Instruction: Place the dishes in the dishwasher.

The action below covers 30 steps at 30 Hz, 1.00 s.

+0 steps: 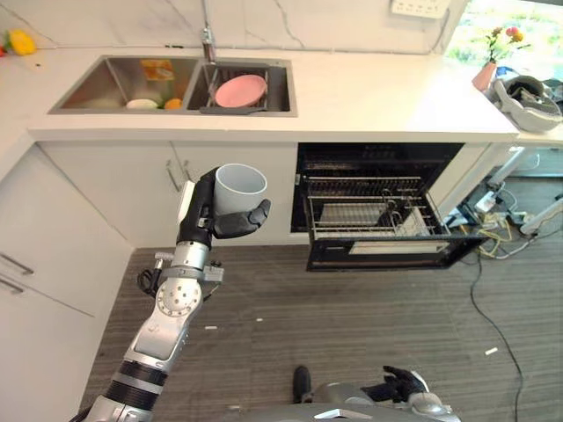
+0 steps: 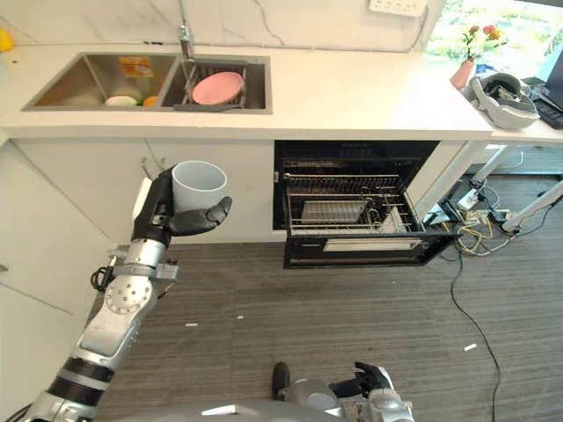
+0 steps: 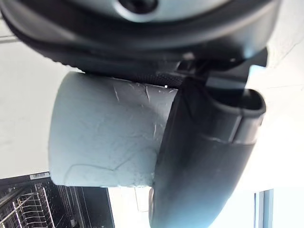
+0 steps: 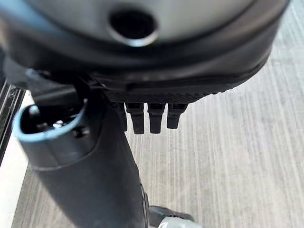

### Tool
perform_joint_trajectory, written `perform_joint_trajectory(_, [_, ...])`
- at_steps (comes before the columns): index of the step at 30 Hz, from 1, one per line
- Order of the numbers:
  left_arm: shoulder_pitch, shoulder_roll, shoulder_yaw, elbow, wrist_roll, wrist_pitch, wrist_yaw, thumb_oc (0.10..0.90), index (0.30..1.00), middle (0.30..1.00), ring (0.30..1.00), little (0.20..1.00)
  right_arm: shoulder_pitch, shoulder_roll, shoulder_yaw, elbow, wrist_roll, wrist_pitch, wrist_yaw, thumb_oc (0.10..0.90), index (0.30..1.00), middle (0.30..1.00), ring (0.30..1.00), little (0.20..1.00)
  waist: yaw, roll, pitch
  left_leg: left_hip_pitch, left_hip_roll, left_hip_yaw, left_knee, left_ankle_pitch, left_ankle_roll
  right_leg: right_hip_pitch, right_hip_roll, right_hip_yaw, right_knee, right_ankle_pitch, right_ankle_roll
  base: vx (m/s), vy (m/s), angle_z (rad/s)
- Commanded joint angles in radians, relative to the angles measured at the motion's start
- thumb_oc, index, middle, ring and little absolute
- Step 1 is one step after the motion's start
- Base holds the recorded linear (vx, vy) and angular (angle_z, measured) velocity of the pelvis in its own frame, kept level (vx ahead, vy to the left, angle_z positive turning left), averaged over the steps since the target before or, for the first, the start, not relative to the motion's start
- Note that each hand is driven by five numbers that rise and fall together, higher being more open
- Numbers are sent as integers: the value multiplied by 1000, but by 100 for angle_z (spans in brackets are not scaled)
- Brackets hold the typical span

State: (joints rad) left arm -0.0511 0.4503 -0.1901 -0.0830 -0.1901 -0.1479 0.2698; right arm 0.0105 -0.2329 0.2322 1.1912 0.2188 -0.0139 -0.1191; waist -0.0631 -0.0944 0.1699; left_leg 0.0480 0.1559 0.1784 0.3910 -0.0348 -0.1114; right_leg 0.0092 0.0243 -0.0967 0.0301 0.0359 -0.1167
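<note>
A pale grey cup stands upright, mouth up, in my left hand, whose fingers and thumb curl round its wall. The hand holds it in front of the white cabinet doors below the sink, left of the dishwasher. The dishwasher is open, its wire rack pulled out as a drawer behind its upright front. A pink plate leans in the sink's right basin. My right hand hangs low over the floor, relaxed and holding nothing.
A white rounded item and small coloured items lie in the left basin. On the counter's right end are a pink vase with flowers and a grey headset-like object. Cables trail on the floor right of the dishwasher. White drawers flank the left.
</note>
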Motion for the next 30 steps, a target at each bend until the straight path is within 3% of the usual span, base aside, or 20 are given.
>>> perform_joint_trajectory(1, [-94, 3, 37, -120, -31, -105, 4, 400, 300, 300, 300, 300, -26, -53, 0, 2, 21, -21, -24, 800, 900, 900, 900, 900, 1, -3, 3, -115, -59, -68, 92, 37, 5, 165, -52, 39, -65, -138, 134, 64, 32, -31])
perform_joint_trajectory(2, [-96, -5, 29, -129, -45, -104, 8, 400, 300, 300, 300, 300, -25, -54, -3, 8, 25, -19, -29, 800, 900, 900, 900, 900, 6, -4, 5, -131, -58, -90, 82, 43, 7, 176, -55, 51, -77, -139, 138, 210, 149, -61])
perform_joint_trajectory(4, [-114, -11, 10, -146, -45, -100, 4, 400, 300, 300, 300, 300, -11, -55, -13, 23, 27, -16, -36, 800, 900, 900, 900, 900, 4, 3, -5, -136, 19, -110, -107, 31, 11, 196, -86, 67, -83, -148, 168, 238, 203, -67])
perform_joint_trajectory(5, [-114, -11, 9, -145, -44, -100, 4, 400, 300, 300, 300, 300, -10, -55, -14, 23, 27, -16, -35, 800, 900, 900, 900, 900, 8, 1, -3, -124, 17, -104, -119, 34, 11, 199, -88, 70, -82, -150, 169, 317, 293, -53])
perform_joint_trajectory(6, [-143, -9, -17, -150, -37, -106, 8, 400, 300, 300, 300, 300, 4, -58, -23, 21, 28, -16, -39, 800, 900, 900, 900, 900, -1, 23, -14, -148, 97, -109, -295, 116, -11, 220, -100, 84, -71, -177, 192, 332, 274, -40])
perform_joint_trajectory(8, [-172, -19, -40, -132, -37, -110, 19, 400, 300, 300, 300, 300, 20, -67, -28, 3, 33, -23, -45, 800, 900, 900, 900, 900, -1, 38, -21, -145, 116, -166, -417, 174, -37, 243, -115, 119, -74, -199, 199, 333, 298, -27])
perform_joint_trajectory(10, [-203, -25, -50, -113, -16, -113, 24, 400, 300, 300, 300, 300, 22, -71, -48, -5, 54, -29, -51, 800, 900, 900, 900, 900, -1, 59, -28, -153, 114, -237, -467, 193, -61, 250, -133, 173, -89, -197, 214, 210, 292, -64])
perform_joint_trajectory(12, [-207, -30, -55, -106, -11, -114, 24, 400, 300, 300, 300, 300, 28, -66, -69, -13, 79, -31, -61, 800, 900, 900, 900, 900, -13, 76, -45, -130, 101, -251, -473, 171, -63, 246, -160, 208, -106, -188, 237, 180, 370, -126])
perform_joint_trajectory(14, [-221, -30, -57, -107, -6, -114, 24, 400, 300, 300, 300, 300, 23, -63, -88, -20, 92, -37, -65, 800, 900, 900, 900, 900, -24, 79, -52, -133, 100, -218, -469, 175, -69, 244, -185, 212, -114, -180, 258, 142, 366, -101])
perform_joint_trajectory(15, [-220, -21, -70, -104, -6, -114, 15, 400, 300, 300, 300, 300, -3, -54, -91, -48, 112, -38, -75, 800, 900, 900, 900, 900, -28, 73, -67, -119, 70, -191, -460, 147, -48, 213, -236, 226, -101, -152, 291, 100, 263, -49])
perform_joint_trajectory(16, [-220, -21, -70, -104, -6, -115, 15, 400, 300, 300, 300, 300, -3, -53, -91, -49, 112, -38, -75, 800, 900, 900, 900, 900, -23, 70, -68, -118, 68, -185, -460, 146, -46, 210, -241, 231, -100, -153, 293, 182, 527, -54])
perform_joint_trajectory(17, [-229, -14, -81, -110, -25, -110, 4, 400, 300, 300, 300, 300, -19, -31, -96, -93, 136, -42, -75, 800, 900, 900, 900, 900, -24, 63, -72, -97, 29, -153, -463, 116, -13, 135, -270, 260, 18, -122, 310, 124, 370, -55])
perform_joint_trajectory(19, [-225, 5, -101, -104, -20, -96, -19, 400, 300, 300, 300, 300, -17, -21, -71, -133, 133, -46, -72, 800, 900, 900, 900, 900, -32, 66, -62, -68, 10, -129, -478, 101, 14, 45, -243, 302, 168, -69, 310, 121, 387, -89])
perform_joint_trajectory(22, [-217, 20, -106, -103, -12, -81, -25, 400, 300, 300, 300, 300, -40, -37, -23, -204, 60, -41, -80, 800, 900, 900, 900, 900, -45, 79, -25, -23, -2, -101, -478, 61, 41, -81, -218, 217, 369, -15, 304, 43, 367, -54])
perform_joint_trajectory(23, [-217, -67, -186, -67, -63, -67, -41, 400, 300, 300, 300, 300, -197, 222, 121, -128, 37, -22, -187, 800, 900, 900, 900, 900, -27, 112, -21, -9, -20, -109, -478, 50, 56, -98, -197, 192, 393, -34, 303, 63, 308, -43])
perform_joint_trajectory(24, [-222, -62, -185, -64, -64, -69, -41, 400, 300, 300, 300, 300, -204, 229, 120, -122, 36, -24, -190, 800, 900, 900, 900, 900, -27, 109, -18, -11, -19, -109, -478, 52, 56, -100, -195, 192, 392, -31, 303, 153, 286, -54])
perform_joint_trajectory(25, [-236, -11, -136, -73, -32, -103, -41, 400, 300, 300, 300, 300, -70, -71, -78, -23, 98, -52, -62, 800, 900, 900, 900, 900, -69, 98, -14, 16, -26, -108, -478, 36, 56, -130, -94, 165, 351, -109, 295, 115, 106, -27])
perform_joint_trajectory(27, [-199, 15, -102, -114, -13, -109, -52, 400, 300, 300, 300, 300, -42, -112, -134, -30, 147, -66, -54, 800, 900, 900, 900, 900, -74, 68, -13, 18, -50, -83, -478, 24, 60, -126, -43, 119, 216, -122, 263, 102, 67, 25])
perform_joint_trajectory(28, [-197, 15, -101, -116, -13, -108, -52, 400, 300, 300, 300, 300, -40, -112, -133, -31, 148, -65, -54, 800, 900, 900, 900, 900, -76, 69, -11, 22, -49, -85, -478, 22, 60, -117, -43, 117, 206, -120, 263, 28, -18, -14])
perform_joint_trajectory(30, [-185, 29, -75, -122, 15, -100, -67, 400, 300, 300, 300, 300, 4, -154, -140, -122, 165, -74, -22, 800, 900, 900, 900, 900, -60, 44, -25, 18, -60, -78, -478, 31, 59, -30, -90, 79, 90, -122, 246, 0, -28, -25])
